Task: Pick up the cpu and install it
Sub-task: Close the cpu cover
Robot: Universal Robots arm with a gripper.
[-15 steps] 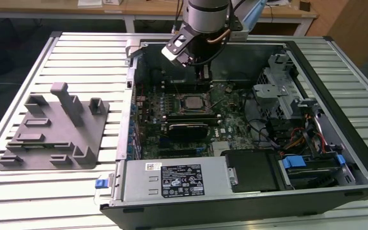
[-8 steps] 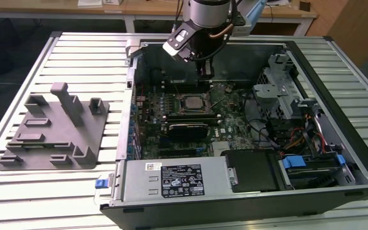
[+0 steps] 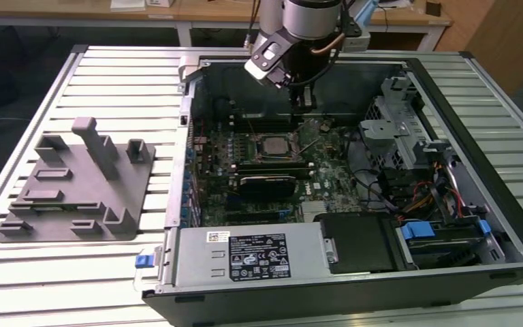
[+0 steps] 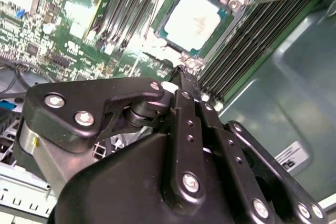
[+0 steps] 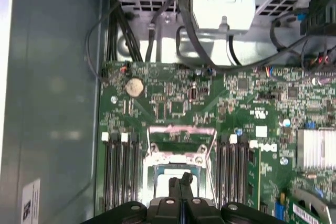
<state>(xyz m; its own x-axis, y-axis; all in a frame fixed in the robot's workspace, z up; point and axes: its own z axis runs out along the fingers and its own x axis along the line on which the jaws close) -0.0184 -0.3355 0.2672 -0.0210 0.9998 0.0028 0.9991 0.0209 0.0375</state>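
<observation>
The cpu (image 4: 197,20), a small pale silver square, lies flat in its socket on the green motherboard (image 3: 329,177) inside the open computer case. It also shows in the exterior view as the cpu (image 3: 271,146) and, clear of the fingertips, as the cpu (image 5: 167,173). My gripper (image 3: 302,103) hangs over the board just beyond the socket. Its black fingers (image 4: 185,109) are pressed together, shut, with nothing between them. In the first wrist view the gripper (image 5: 182,180) tip stands above the socket's near edge, clear of the chip.
The socket's metal frame (image 5: 181,139) stands raised, between rows of memory slots (image 5: 119,174). A black block (image 3: 266,184), a power supply (image 3: 243,255) and a drive cage (image 3: 407,136) crowd the case. A grey fixture plate (image 3: 75,184) with posts sits on the slatted table at the exterior view's left.
</observation>
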